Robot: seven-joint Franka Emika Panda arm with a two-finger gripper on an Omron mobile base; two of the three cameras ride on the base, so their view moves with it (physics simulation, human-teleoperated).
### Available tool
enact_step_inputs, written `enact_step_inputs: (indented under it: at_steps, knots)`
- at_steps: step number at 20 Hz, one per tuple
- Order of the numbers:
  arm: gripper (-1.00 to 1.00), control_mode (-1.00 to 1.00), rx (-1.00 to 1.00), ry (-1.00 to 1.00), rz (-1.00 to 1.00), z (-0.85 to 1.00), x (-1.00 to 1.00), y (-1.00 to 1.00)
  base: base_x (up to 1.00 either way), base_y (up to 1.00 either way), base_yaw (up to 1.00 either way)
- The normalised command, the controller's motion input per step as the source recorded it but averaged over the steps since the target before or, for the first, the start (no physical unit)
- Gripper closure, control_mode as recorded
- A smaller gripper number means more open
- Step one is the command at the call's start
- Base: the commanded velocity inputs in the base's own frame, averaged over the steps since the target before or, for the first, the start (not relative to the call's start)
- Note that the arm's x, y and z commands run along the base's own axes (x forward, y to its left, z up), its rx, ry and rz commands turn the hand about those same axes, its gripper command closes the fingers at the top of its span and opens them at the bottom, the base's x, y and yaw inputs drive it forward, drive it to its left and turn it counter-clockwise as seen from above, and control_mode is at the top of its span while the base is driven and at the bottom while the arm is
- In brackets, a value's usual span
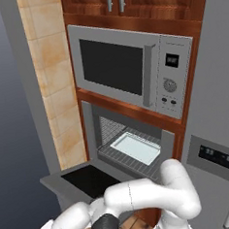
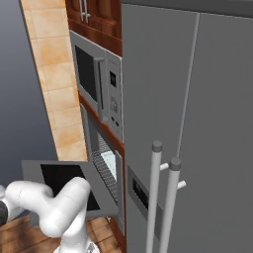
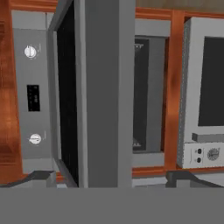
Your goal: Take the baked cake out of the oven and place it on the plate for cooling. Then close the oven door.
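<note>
1. A tan tiled wall strip (image 1: 53,87) borders the cabinet column on the left in the left base view.
2. The oven door (image 1: 87,179) lies dropped open and flat, black glass facing up, below the oven (image 1: 130,139).
3. On the oven's wire rack (image 1: 122,157) sits a pale rectangular tray (image 1: 136,148); no cake can be made out on it.
4. Above, the microwave (image 1: 132,69) stays shut beneath wooden cupboards.
5. A grey refrigerator (image 2: 197,113) fills the right side.
6. In the hand view, the gripper (image 3: 111,177) stands spread wide, its fingertips (image 3: 41,176) straddling the door's edge, nothing pinched.
</note>
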Motion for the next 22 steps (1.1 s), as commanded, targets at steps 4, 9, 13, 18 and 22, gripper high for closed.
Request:
enact_step_inputs:
  at_steps: [4, 9, 13, 18, 22]
  knots:
    - [-1.0, -1.0, -0.09, -0.11, 0.0, -0.44, 0.21, 0.0, 0.0, 0.0, 0.0]
    - [-1.0, -1.0, -0.1, -0.11, 0.0, -0.43, 0.19, 0.0, 0.0, 0.0, 0.0]
    - [-1.0, -1.0, -0.1, -0.07, 0.0, -0.38, 0.16, -0.09, 0.0, 0.0, 0.0]
    - [-1.0, -1.0, -0.07, -0.04, 0.0, -0.31, 0.28, -0.07, 0.0, 0.0, 0.0]
    - [-1.0, -1.0, -0.08, -0.05, 0.0, -0.3, 0.36, -0.12, 0.0, 0.0, 0.0]
